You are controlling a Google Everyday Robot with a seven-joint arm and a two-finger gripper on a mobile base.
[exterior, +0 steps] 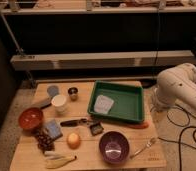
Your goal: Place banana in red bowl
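The banana (61,160) lies pale yellow on the wooden table (141,157), near the front left edge. The red bowl (31,118) stands at the table's left side, behind the banana, with dark grapes (43,140) between them. Nothing shows inside the bowl. The white arm (178,85) shows, off the table's right side. My gripper is in view at the arm's end, and nothing is near the banana or the bowl.
A purple bowl (114,146) stands front centre with a round orange fruit (73,140) to its left and a fork (143,147) to its right. A green tray (117,101) fills the back right. A white cup (59,102), metal cup (73,92) and blue sponge (53,129) stand left.
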